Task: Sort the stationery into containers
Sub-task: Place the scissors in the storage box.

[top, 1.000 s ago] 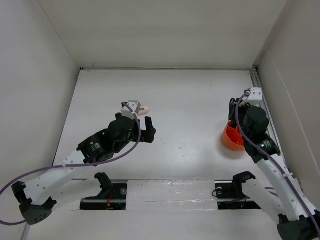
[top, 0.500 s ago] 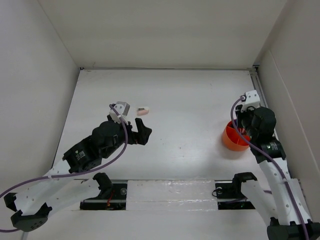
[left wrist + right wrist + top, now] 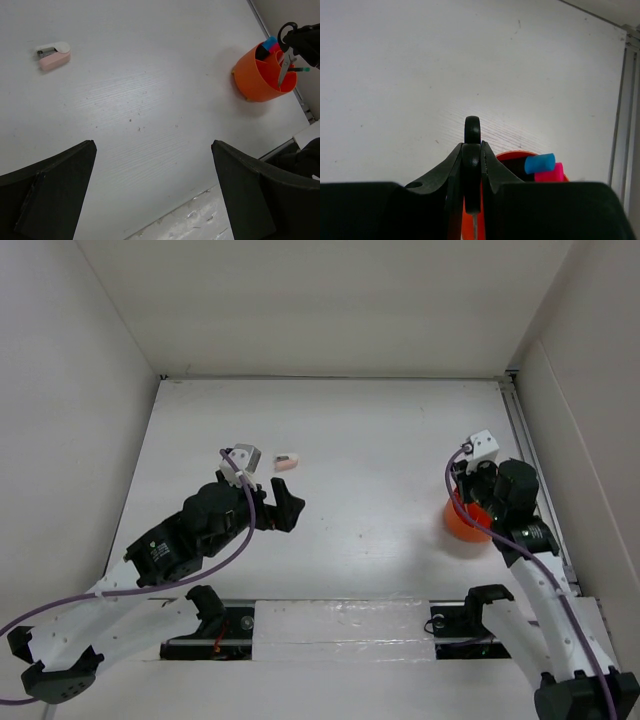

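left gripper (image 3: pixel 153 147): jaws spread wide with nothing between them. Its two dark fingers (image 3: pixel 55 195) fill the lower corners of the left wrist view, with bare table (image 3: pixel 150 100) showing in the gap.
left arm, place: left of centre in the top view, hanging over the table, near the pink-white mini stapler but not touching it.
pink-white mini stapler: lies flat on the table on its own, upper left of the left wrist view. In the top view it is just left of centre, above the left gripper.
right gripper (image 3: pixel 471 150): clamped on the handle of the black-handled scissors (image 3: pixel 286 52). One handle loop pokes out past the fingertips in the right wrist view.
black-handled scissors, pose: hang from the grip with the blades pointing down, tips inside the rim of the orange tub. Cannot tell which compartment they are in, or whether the tips reach the bottom.
orange tub (image 3: pixel 257 80): upright at the right side of the table, near the rail (image 3: pixel 626 110) along that edge. It is upper right in the left wrist view. In the top view it is right of centre, partly under the right arm. Inner dividers are visible.
tub contents: blue-capped marker (image 3: pixel 539 163) and pink-capped marker (image 3: pixel 552 172) stand side by side, touching. A thin pen (image 3: pixel 301 69) with a green end sticks out over the right rim.
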### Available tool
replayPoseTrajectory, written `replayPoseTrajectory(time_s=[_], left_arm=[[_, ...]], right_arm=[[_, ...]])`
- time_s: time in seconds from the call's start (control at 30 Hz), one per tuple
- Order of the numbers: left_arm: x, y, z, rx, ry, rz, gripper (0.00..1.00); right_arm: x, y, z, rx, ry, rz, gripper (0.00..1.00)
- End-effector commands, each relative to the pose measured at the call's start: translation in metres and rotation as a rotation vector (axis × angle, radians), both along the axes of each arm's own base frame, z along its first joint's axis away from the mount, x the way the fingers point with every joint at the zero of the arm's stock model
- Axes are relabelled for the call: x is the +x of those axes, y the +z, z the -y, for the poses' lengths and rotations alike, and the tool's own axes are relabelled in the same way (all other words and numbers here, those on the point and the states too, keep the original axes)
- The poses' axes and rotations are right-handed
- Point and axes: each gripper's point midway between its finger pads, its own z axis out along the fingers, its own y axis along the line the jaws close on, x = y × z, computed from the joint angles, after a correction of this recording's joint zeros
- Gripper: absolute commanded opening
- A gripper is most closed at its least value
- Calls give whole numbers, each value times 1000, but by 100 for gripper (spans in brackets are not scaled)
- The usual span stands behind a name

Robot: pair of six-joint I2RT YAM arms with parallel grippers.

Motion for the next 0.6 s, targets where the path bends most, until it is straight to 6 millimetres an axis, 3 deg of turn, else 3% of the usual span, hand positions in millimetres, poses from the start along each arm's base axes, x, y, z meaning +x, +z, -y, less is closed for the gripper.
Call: replayPoseTrajectory(time_s=[0.0, 0.1, 0.3, 0.57], left_arm=[[0, 6, 4, -26, -19, 29, 100], [0, 6, 4, -26, -19, 29, 100], [-2, 6, 6, -23, -39, 29, 100], [-4, 8, 6, -40, -48, 38, 100]], right_arm=[[18, 17, -13, 15, 67, 67, 0], [22, 19, -11, 22, 69, 77, 0], [24, 2, -10, 33, 52, 34, 0], [12, -18, 4, 26, -26, 23, 0]])
